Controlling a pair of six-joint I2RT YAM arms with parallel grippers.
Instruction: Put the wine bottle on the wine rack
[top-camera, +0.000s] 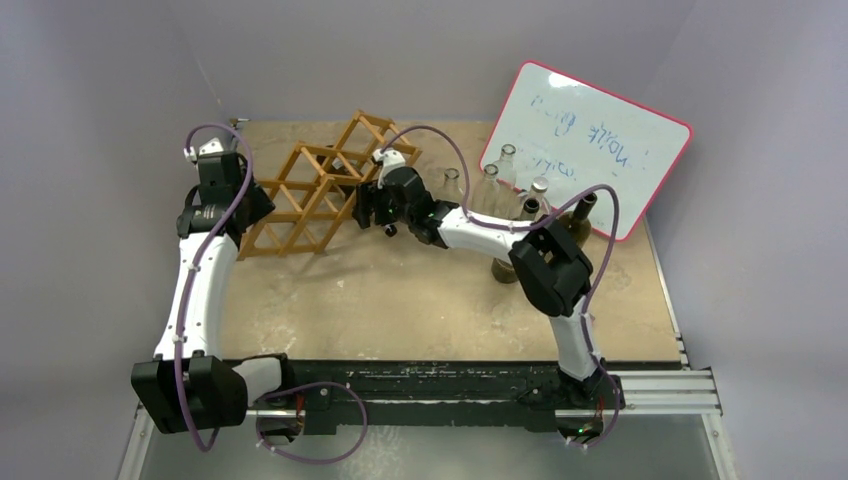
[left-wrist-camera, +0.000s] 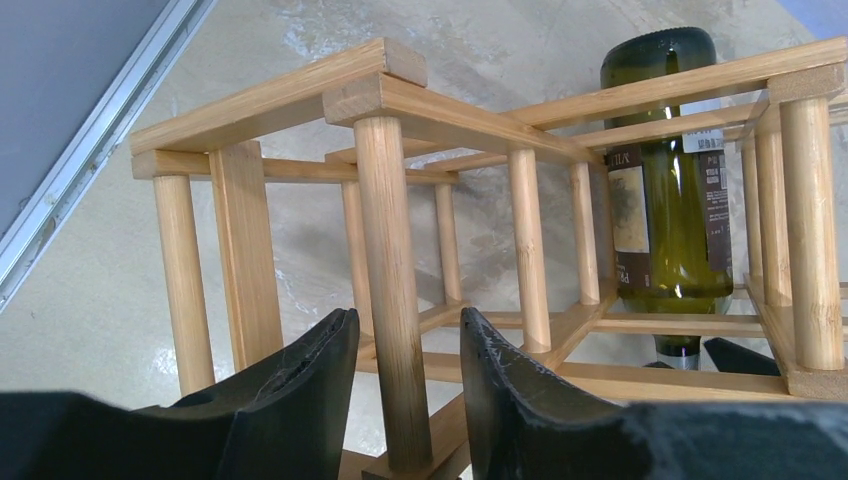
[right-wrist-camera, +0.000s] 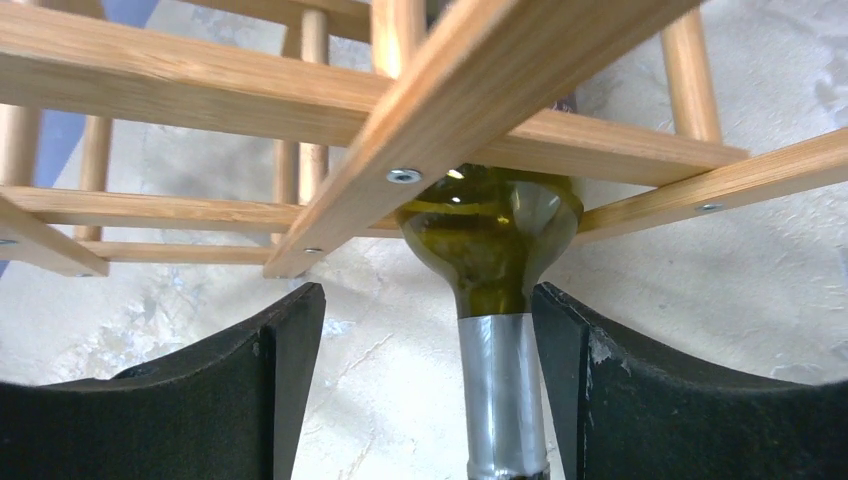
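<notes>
The bottle (right-wrist-camera: 490, 235) lies in a cell of the rack (top-camera: 300, 190) near the far left corner of the counter (top-camera: 400, 310). Its foil-wrapped neck pokes out between the spread fingers (right-wrist-camera: 250, 400) of the right hand (right-wrist-camera: 425, 295), close against one finger but not pinched. The left hand (left-wrist-camera: 407, 320) is spread too, straddling a rack dowel (left-wrist-camera: 390, 250) without squeezing it. Being glass, the bottle is likely heavy, stiff, slick and breakable; the neck is the reachable hold, though foil may slip, so any further push wants a firm grip and a braced rack.

Orange-brown wine rack (right-wrist-camera: 200, 100), olive-green wine bottle (right-wrist-camera: 490, 250)
</notes>
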